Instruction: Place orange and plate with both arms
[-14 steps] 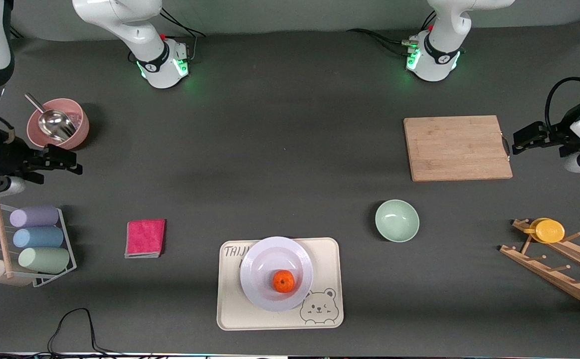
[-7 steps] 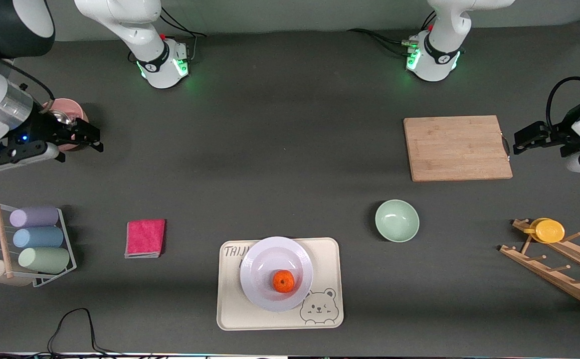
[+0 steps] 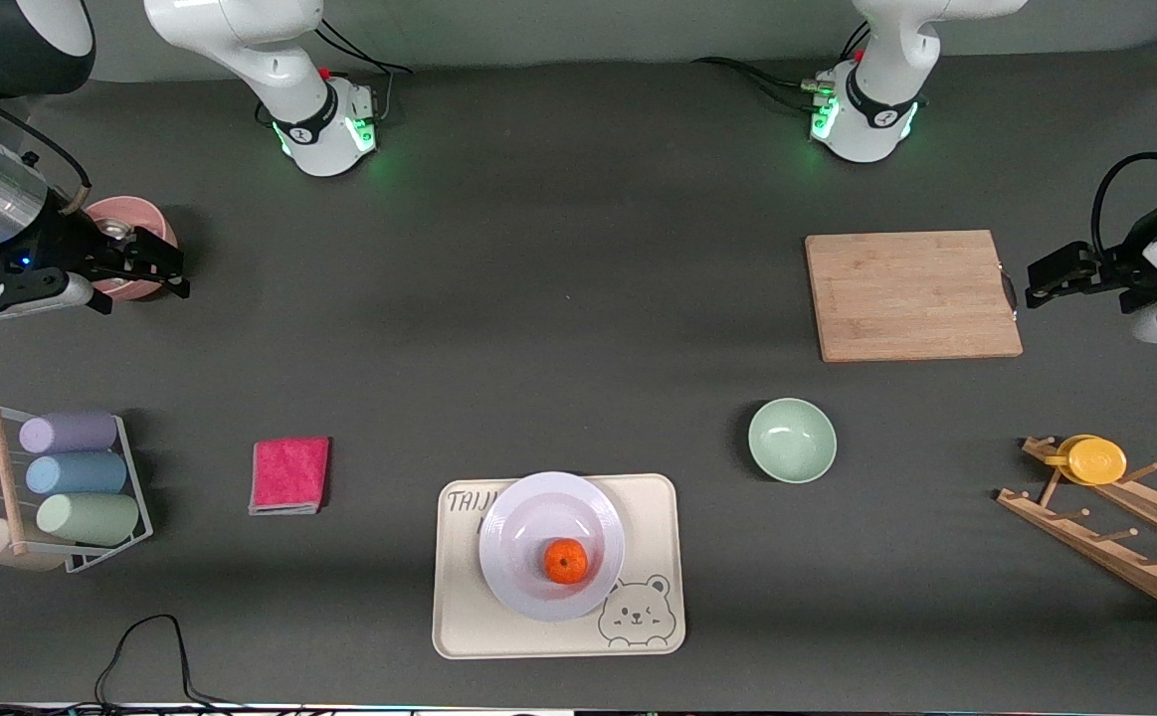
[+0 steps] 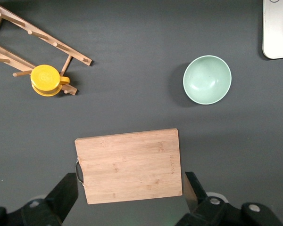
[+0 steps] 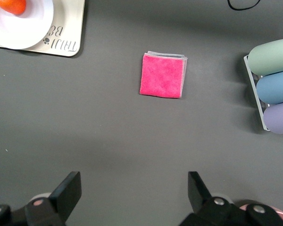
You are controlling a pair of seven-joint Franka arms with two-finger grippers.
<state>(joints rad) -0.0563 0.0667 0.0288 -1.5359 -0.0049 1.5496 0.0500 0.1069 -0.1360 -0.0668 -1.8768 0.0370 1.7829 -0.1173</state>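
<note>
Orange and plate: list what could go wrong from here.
1. The orange lies loose on the plate; lifting the plate at a tilt could roll it off.
2. The plate sits on the bear tray, so a rim grasp may drag the tray.
3. The right hand, open, hangs over the pink bowl and could knock it.

My orange (image 3: 565,562), small, bright and round with a dimpled top, sits upright in the plate (image 3: 523,517), off its centre on the side nearer the front camera. That plate is round, glossy, pale lavender-white and wide-rimmed, and it lies flat on the beige bear tray (image 3: 653,507).
</note>
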